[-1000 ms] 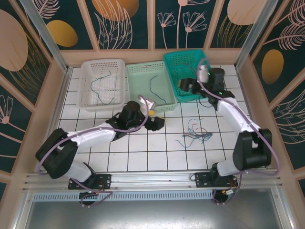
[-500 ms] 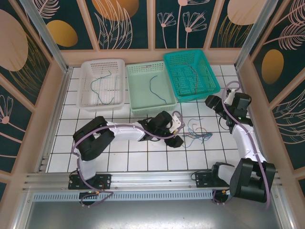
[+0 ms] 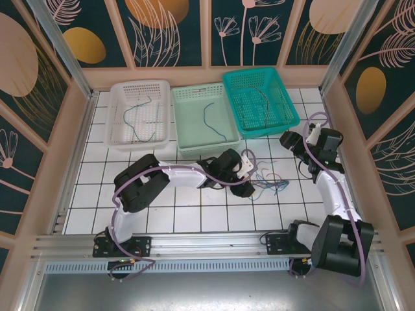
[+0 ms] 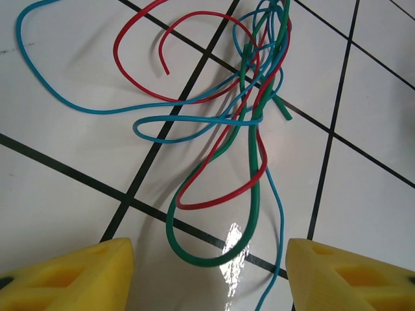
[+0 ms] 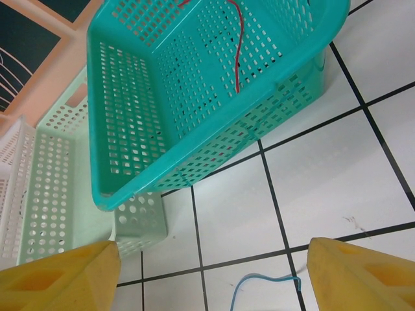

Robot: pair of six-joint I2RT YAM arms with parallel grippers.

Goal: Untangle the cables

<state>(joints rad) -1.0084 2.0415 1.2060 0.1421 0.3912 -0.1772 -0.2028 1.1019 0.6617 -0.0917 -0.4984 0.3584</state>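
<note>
Three containers are being kept at twelve o'clock: white basket (image 3: 139, 83), pale green basket (image 3: 198, 89), teal basket (image 3: 251, 71), with sorted wires (image 5: 238, 61) inside. The left gripper (image 4: 207, 259), jaws spread, has been swung in and is being held over the tangled cables (image 4: 249, 116) at four o'clock. The right gripper (image 5: 214, 272), jaws likewise spread, is being parked at two o'clock, withdrawn from teal. Another extraction is judged to be starting.

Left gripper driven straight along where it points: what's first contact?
Most likely the green cable: its loop is the nearest part of the tangle, dead ahead of the open left gripper. It lies flat on the table, so height is uncertain.
</note>
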